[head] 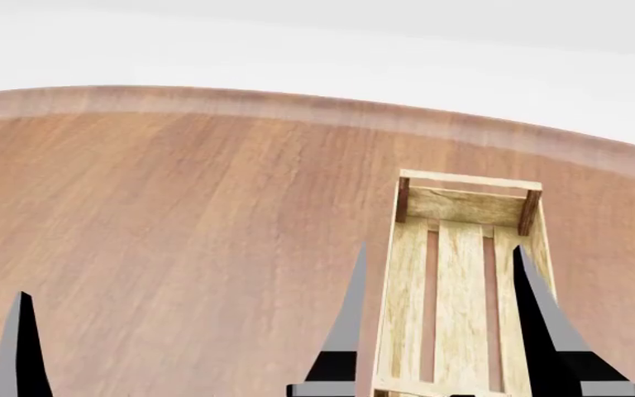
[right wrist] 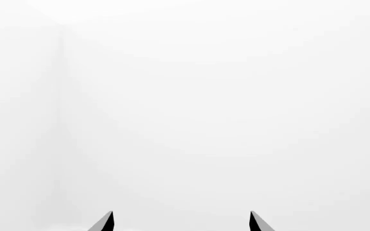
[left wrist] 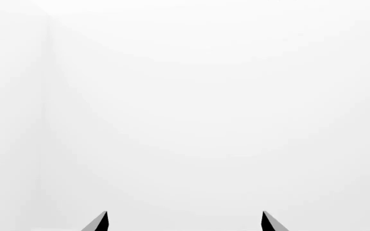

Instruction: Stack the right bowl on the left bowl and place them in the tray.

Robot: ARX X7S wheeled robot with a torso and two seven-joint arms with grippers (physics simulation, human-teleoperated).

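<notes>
The tray (head: 461, 281) is sitting at the lower right, between the right gripper's (head: 439, 318) wide-apart fingers. The left gripper (left wrist: 185, 222) is gaping too.

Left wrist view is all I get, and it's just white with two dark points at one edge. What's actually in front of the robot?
Observer: The head view shows a brown wooden table.
Operator: Anything on it?
Observer: A rectangular light-wood slatted tray on the robot's right side, with nothing in the part that shows.
Operator: Any bowls?
Observer: None in any view. The right gripper is open, its fingers framing the tray's near end in the head view.
</notes>
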